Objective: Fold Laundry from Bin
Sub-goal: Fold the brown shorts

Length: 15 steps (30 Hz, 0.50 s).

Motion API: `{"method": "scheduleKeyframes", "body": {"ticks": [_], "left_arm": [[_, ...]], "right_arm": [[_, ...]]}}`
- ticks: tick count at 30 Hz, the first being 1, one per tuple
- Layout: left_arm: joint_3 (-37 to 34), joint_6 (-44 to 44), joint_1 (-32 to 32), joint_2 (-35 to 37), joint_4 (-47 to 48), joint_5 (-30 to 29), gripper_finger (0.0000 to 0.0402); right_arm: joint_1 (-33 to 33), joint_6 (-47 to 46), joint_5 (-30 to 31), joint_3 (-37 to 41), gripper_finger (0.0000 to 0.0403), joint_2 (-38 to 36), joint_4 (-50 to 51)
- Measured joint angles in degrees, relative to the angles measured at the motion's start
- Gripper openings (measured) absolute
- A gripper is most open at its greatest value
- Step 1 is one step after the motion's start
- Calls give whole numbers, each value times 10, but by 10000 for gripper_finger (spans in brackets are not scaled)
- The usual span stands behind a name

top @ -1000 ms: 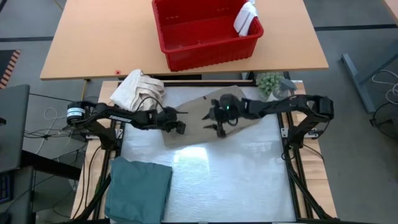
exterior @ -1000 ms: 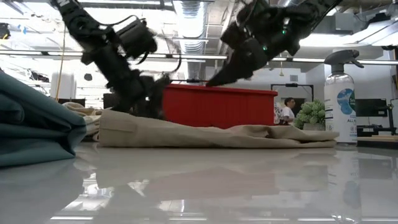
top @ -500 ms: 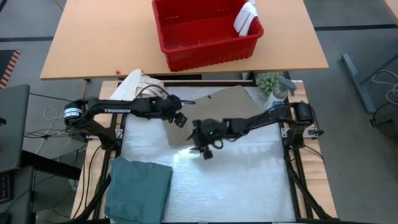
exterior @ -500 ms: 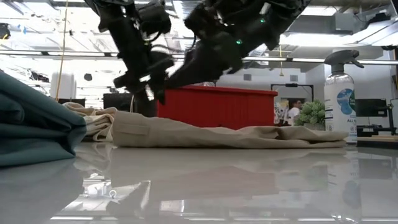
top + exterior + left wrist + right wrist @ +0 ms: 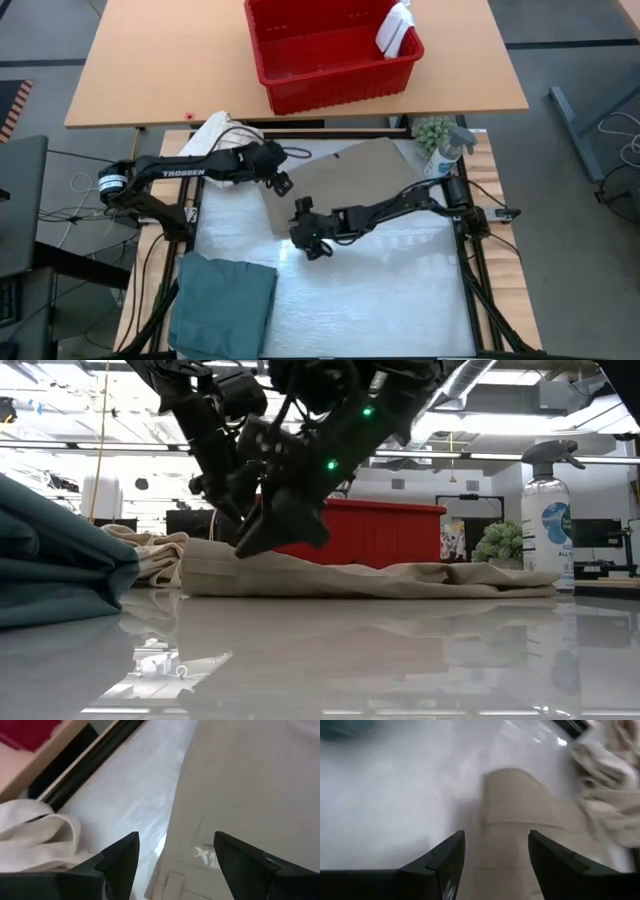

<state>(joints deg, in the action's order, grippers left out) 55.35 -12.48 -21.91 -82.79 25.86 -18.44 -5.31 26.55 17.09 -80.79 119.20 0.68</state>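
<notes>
Teal garment (image 5: pixel 224 303) folded, near-left corner of worktop (image 5: pixel 400 290): done. Trousers (image 5: pixel 355 180) mid-worktop, flat, part folded at most. Right hand (image 5: pixel 309 232) open, empty, at their near-left corner; left hand (image 5: pixel 280 184) open, empty, over left edge. White cloth (image 5: pixel 396 28) left on bin (image 5: pixel 330 55) rim, far worktop.

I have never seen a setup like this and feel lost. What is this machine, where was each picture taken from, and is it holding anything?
Two dark robot arms work at a table. One picture looks straight down, one looks level across the tabletop, and two come from cameras on the wrists. Tan khaki trousers lie flat on the white work surface, a folded teal-green garment sits at one corner, and a red plastic bin stands behind. The left gripper and right gripper hover at the trousers' edge with open jaws, holding nothing.
</notes>
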Motion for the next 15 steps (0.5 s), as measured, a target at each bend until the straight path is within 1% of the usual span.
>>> {"method": "scheduleKeyframes", "body": {"ticks": [2, 3, 8, 13, 15], "left_arm": [[0, 15, -15, -6, -23, 27, 247], [0, 22, -23, -9, -38, 42, 247], [-1, 33, -41, -30, -53, 79, 247], [-1, 60, -42, -69, -56, 128, 247], [-1, 68, -41, -84, -57, 137, 247]], "right_arm": [[-7, 9, 54, -20, 245, 11, 23], [-7, 8, 67, -30, 248, 13, 24], [-10, -29, 57, -41, 262, 11, 39], [-29, -32, 44, -40, 272, 12, 47], [-38, -28, 40, -40, 278, 11, 46]]}}
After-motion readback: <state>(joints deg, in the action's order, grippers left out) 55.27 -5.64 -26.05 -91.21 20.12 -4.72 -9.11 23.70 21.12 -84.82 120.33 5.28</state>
